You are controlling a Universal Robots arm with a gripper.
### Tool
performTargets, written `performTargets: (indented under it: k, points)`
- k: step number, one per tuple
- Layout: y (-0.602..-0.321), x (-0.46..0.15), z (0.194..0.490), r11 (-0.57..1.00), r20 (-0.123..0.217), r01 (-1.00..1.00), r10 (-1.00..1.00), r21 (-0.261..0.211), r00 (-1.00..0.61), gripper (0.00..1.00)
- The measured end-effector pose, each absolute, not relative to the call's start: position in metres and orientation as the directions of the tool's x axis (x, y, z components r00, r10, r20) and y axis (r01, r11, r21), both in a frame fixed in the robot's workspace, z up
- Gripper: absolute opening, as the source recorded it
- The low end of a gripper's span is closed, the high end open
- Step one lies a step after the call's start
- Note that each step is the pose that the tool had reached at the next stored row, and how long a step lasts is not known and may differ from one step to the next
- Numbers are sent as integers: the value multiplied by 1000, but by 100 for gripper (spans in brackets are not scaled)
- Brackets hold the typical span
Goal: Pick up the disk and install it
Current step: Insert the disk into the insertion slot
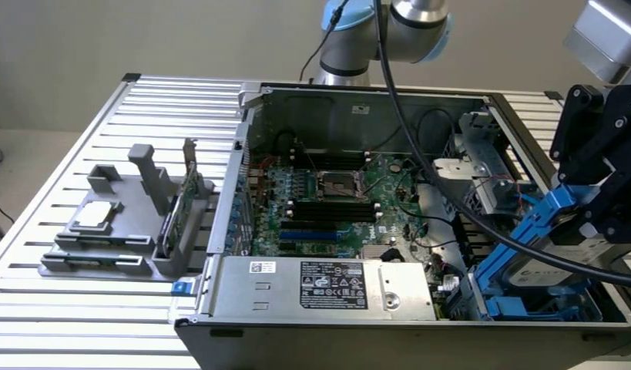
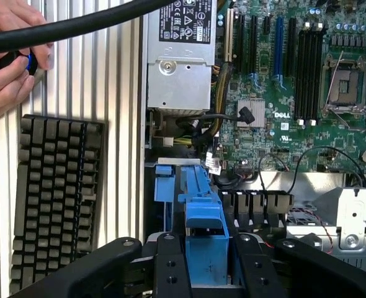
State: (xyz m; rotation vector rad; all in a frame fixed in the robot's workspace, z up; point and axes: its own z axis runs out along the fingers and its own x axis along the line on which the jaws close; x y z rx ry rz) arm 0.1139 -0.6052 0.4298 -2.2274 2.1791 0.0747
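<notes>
A slatted aluminium counter (image 1: 89, 324) stands before a plain beige wall and carries one open computer case (image 1: 397, 343). Inside lie one motherboard (image 1: 336, 208) and one silver power supply (image 1: 326, 289). At the exterior view's left, one grey fixture (image 1: 120, 247) holds one small square chip (image 1: 96, 216).

The tool (image 1: 577, 212) is at the exterior view's right and partly cut off by the frame. It is closed on the disk (image 1: 531, 281), which hangs tilted over the case's drive bay. A black cable (image 1: 469, 220) crosses the disk and hides part of it.

In the wrist view the black fingers (image 2: 170, 264) sit on either side of the blue carrier (image 2: 205, 214). One keyboard (image 2: 56, 192) lies on the counter. A person's hand (image 2: 9, 15) and second hand (image 2: 3, 90), both cut off, pinch something small and blue-tipped that is hard to identify.
</notes>
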Motion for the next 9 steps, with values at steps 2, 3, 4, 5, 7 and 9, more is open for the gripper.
performTargets:
  k: [2,3,4,5,7,9]
  points:
    - [-606,114,429,-22,-53,-1000,-998,18,21,33]
    - [-606,114,428,-22,-53,-1000,-998,19,21,33]
    - [-607,114,428,-22,-54,-1000,-998,19,21,33]
    - [-607,114,427,-22,-56,-1000,-998,20,21,33]
    - [-608,114,426,-22,-60,-1000,-998,20,21,33]
    - [-609,114,425,-23,-65,-1000,-998,21,21,33]
